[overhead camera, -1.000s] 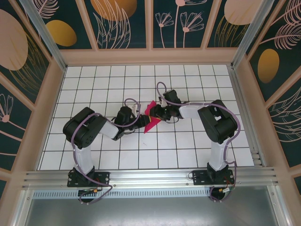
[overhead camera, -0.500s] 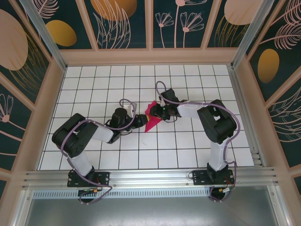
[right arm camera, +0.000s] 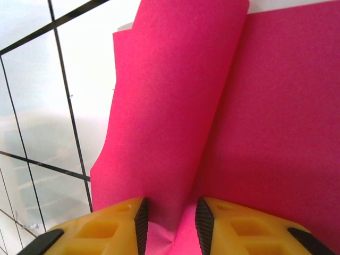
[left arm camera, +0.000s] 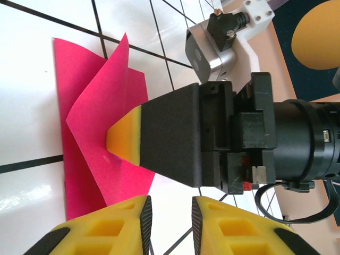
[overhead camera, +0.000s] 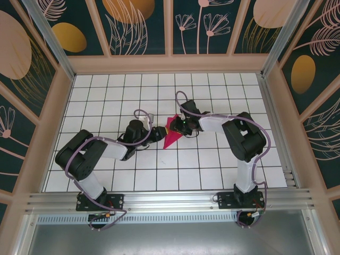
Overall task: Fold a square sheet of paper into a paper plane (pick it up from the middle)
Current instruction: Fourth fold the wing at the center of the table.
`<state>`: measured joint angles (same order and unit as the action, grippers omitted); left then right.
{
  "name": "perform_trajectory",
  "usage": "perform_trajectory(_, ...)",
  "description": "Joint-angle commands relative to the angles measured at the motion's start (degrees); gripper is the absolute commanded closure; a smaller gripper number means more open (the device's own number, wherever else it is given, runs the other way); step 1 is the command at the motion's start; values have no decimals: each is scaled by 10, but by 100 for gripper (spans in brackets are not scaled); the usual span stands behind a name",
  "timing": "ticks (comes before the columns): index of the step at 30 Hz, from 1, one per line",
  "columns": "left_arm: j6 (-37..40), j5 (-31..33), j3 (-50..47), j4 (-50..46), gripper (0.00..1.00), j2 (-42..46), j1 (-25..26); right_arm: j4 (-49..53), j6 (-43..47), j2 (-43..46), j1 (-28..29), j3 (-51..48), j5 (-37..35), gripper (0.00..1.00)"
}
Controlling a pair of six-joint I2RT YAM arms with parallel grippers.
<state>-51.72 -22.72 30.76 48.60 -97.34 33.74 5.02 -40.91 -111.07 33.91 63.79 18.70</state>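
At the middle of the counter (overhead camera: 106,90) the half-folded square sheet of paper (overhead camera: 171,135) lies between my arms. Its loose flap could spring back or crease crooked if I squeeze off the fold line. My left jaws, narrowly parted, hold nothing beside its left edge. My right jaws straddle the raised fold; pinching or not, I cannot tell.
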Motion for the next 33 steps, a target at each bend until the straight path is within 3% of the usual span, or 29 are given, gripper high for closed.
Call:
perform_trajectory(1, 11, -20, 20, -36, 71, -5, -3, 61, -18, -30, -4, -11, -69, 68)
perform_trajectory(15, 19, -75, 45, -55, 73, -54, 6, 71, -41, -34, -8, -5, -56, 66)
perform_trajectory(33, 31, -3, 61, -108, 77, -70, 6, 86, -43, -34, -12, -6, -66, 66)
